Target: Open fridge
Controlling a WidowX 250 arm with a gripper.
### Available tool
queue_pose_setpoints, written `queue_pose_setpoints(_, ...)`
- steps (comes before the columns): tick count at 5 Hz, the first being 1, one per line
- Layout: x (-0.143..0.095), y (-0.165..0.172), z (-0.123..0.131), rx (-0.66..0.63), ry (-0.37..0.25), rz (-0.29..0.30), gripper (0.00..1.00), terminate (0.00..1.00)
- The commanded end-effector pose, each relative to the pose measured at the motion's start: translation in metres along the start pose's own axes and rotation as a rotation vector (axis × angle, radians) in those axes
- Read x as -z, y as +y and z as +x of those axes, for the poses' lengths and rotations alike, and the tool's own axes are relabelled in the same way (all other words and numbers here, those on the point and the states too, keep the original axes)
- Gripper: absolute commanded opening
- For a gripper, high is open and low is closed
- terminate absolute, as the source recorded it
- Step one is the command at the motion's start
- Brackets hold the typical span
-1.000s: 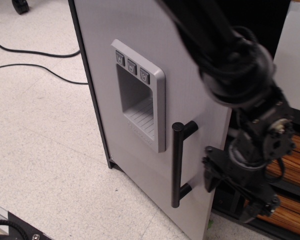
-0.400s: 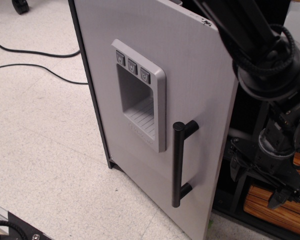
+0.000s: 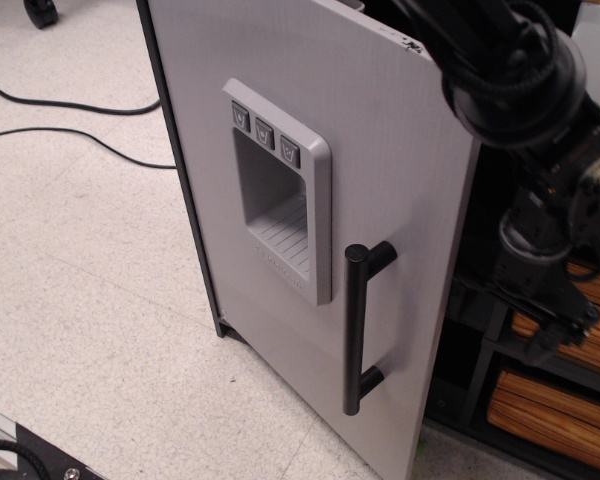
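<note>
While the fridge point(image 3: 310, 230) fills the frame's centre with its door swung ajar, the gripper point(image 3: 550, 325) hangs to its right, behind the door's free edge. Whether its jaws are spread cannot be told; the black handle point(image 3: 356, 328) stands apart from it

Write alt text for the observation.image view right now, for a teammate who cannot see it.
A light-grey fridge door with a recessed dispenser panel and vertical black bar handle stands swung partly open. The black robot arm reaches down behind the door's free edge; its gripper is not clearly visible. Black cables cross the floor.
</note>
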State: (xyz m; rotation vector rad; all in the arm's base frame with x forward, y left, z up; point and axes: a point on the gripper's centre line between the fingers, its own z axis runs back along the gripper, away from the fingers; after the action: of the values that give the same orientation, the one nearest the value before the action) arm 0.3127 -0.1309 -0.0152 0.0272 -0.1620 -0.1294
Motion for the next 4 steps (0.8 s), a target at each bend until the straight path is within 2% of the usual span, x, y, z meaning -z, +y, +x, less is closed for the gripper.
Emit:
queue_pose_setpoints(1,-0.047,0.023,0.01,-0.078,-0.08,0.0,1.0,0.0)
queue_pose_setpoints(3,-0.072,0.053,-0.023,-0.129,-0.011,-0.03,1.0,0.0)
queue_pose_setpoints(4,-0.076,0.066,-0.042,-0.137,0.014,-0.019,1.0,0.0)
